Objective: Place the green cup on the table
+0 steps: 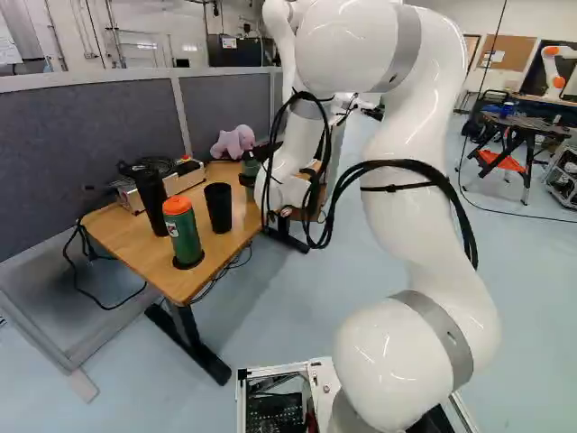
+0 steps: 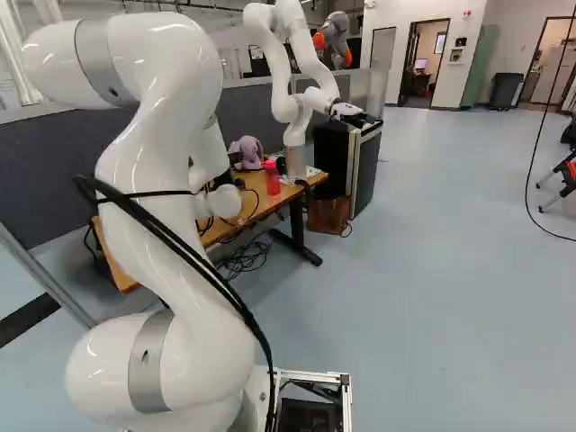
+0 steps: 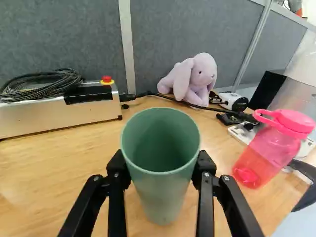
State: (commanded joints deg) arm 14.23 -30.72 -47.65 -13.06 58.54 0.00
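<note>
Tool (image 1: 247,179) snug around the green cup (image 3: 163,195), pink bottle (image 3: 269,150) nearby, plush rabbit (image 3: 198,79) and cable-topped box (image 3: 59,112) beyond.

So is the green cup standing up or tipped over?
Upright: the green cup has its open rim on top and its narrower end toward the table.

"What do we have along the gray partition (image 3: 64,37)?"

"We see a metal box (image 3: 54,116) with a red button (image 3: 106,79) and a coiled black cable (image 3: 42,84) on top. Near it sits a lilac plush rabbit (image 3: 201,76)."

"And we spot a pink bottle (image 3: 271,150), upright in the right base view."

"In the left base view, we find a green bottle with an orange lid (image 1: 183,236) near two black cups, one (image 1: 219,209) beside it, one (image 1: 151,200) behind."

"Farther off, we notice a black cabinet (image 2: 331,157) near another robot (image 2: 284,90)."
</note>
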